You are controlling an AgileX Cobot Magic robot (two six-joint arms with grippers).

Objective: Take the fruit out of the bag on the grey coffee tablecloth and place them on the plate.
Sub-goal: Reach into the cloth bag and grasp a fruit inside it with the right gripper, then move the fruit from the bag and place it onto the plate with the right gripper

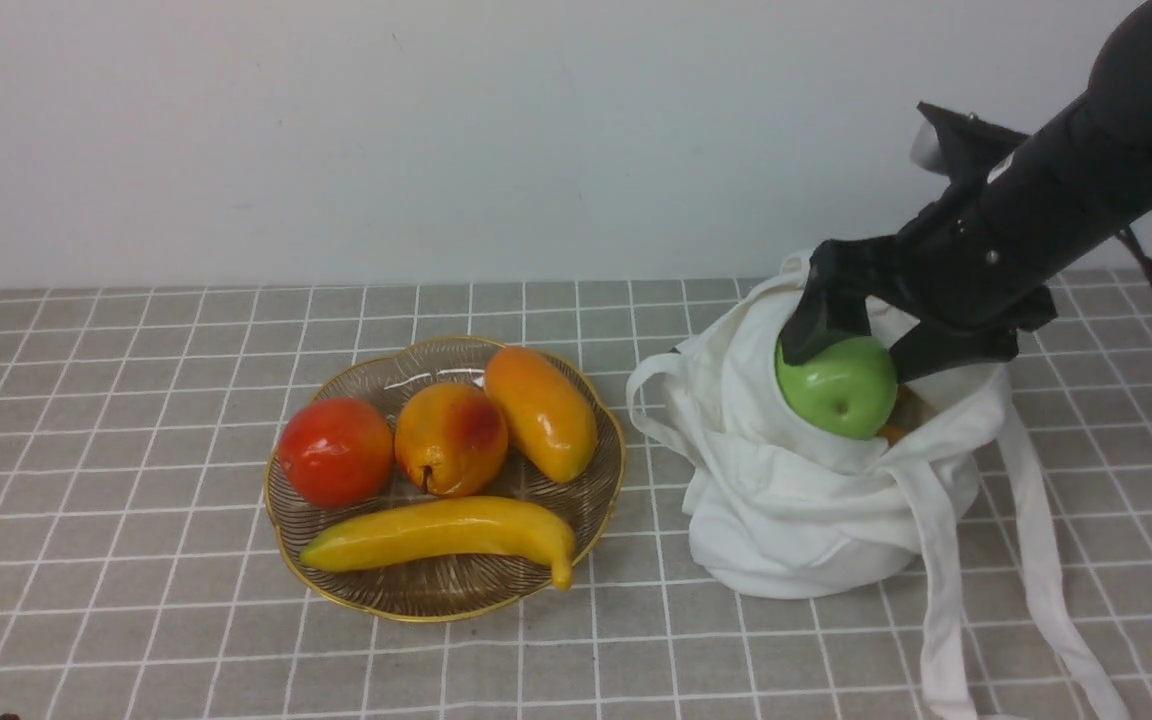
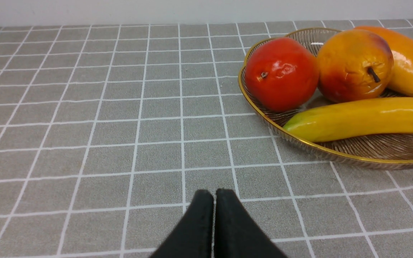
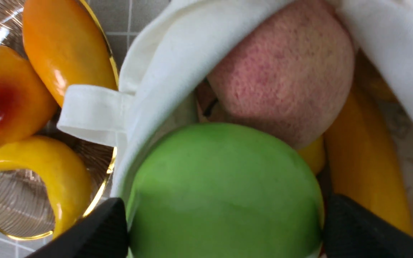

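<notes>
Green apple [image 1: 838, 388] sits between the open jaws of my right gripper [image 1: 856, 352] at the mouth of the bag [image 1: 796, 510] — the plate [image 1: 456, 604] lies to its left, just beside the bag, so I'd judge a lift and leftward carry; my left gripper [image 2: 214, 200] hangs closed and empty over the tablecloth [image 2: 120, 125]

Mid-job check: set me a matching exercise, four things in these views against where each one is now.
Things: 1 green apple; 2 red fruit; 3 pink fuzzy fruit; 4 left gripper.
Places: A on the plate; B shut, over the tablecloth; C between the open jaws of the right gripper; D loose inside the bag.
Pairs: 1-C; 2-A; 3-D; 4-B.
</notes>
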